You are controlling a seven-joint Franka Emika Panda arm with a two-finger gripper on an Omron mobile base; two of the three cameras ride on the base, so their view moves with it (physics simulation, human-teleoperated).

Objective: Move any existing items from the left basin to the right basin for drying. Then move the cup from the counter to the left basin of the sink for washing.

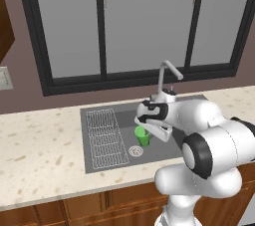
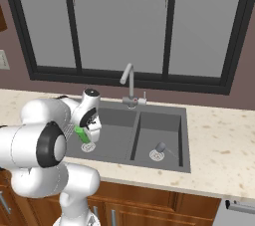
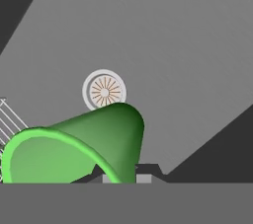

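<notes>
just a bright green tapered cup (image 3: 74, 149)

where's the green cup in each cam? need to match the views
Left base view: cup at centre, held by the gripper over the left basin.
Right base view: cup centre-left, just below the white hand, above the drain.
Hand view: cup lower left, rim toward the camera.
Shared landmark: left basin's round drain.
</notes>
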